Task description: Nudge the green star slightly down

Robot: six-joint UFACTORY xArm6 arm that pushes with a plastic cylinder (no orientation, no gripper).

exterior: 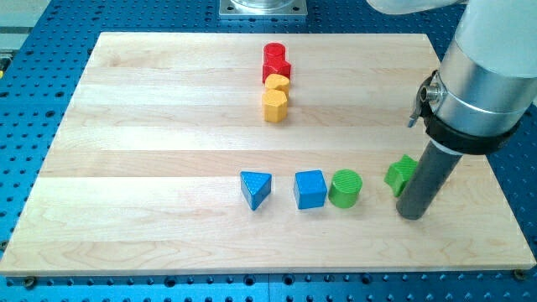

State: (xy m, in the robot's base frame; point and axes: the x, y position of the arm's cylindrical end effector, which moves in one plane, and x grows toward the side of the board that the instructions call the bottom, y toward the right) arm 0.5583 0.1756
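The green star (pixel 401 174) lies at the view's right on the wooden board (pixel 151 126), partly hidden behind my rod. My tip (pixel 412 215) rests on the board just below and right of the star, touching or almost touching it. A green cylinder (pixel 345 188) stands left of the star, a short gap away.
A blue cube (pixel 310 190) and a blue triangle (pixel 256 189) sit in a row left of the green cylinder. At the view's top middle, a red cylinder (pixel 273 53), a red block (pixel 278 69), a yellow heart (pixel 278 83) and a yellow hexagon (pixel 274 106) form a column. The board's right edge is near the star.
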